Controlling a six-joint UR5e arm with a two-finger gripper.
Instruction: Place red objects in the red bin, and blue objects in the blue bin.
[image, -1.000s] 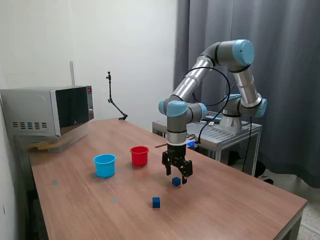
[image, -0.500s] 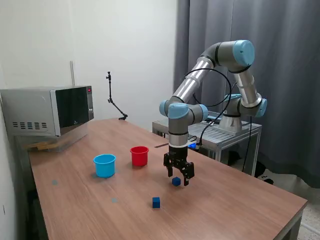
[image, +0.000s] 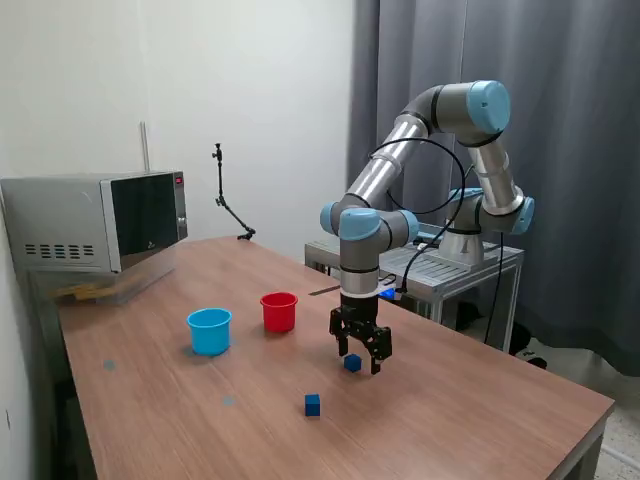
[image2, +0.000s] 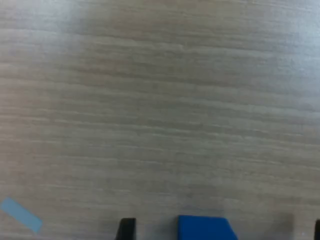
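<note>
Blue cubes are being seen at two places on the bench (image: 150, 400): one blue cube (image: 352, 363) is lying directly under the tool (image: 361, 358), between its spread fingers, and a second blue cube (image: 313, 404) is resting apart from it, nearer the front edge of the bench and toward the exterior view's left of the tool. In the wrist view the nearer cube (image2: 206, 228) is being shown at the picture's edge between the two dark fingertips (image2: 126, 228), with a gap on each side, so the tool is being held released, with nothing grasped.

Compared with the frames before, the tool is being kept in nearly the same place, and the cube is still being straddled by the fingers. Neither cube is being displaced from where it lay earlier.

The red bin (image: 279, 311) and the blue bin (image: 209, 330) are being left upright, well apart from the tool on the exterior view's left, the blue one farther from it than the red one. A small pale blue tape strip (image2: 20, 214) is being seen stuck flat on the wood in the wrist view. A microwave (image: 95, 221) is being kept at the far left end of the bench.
</note>
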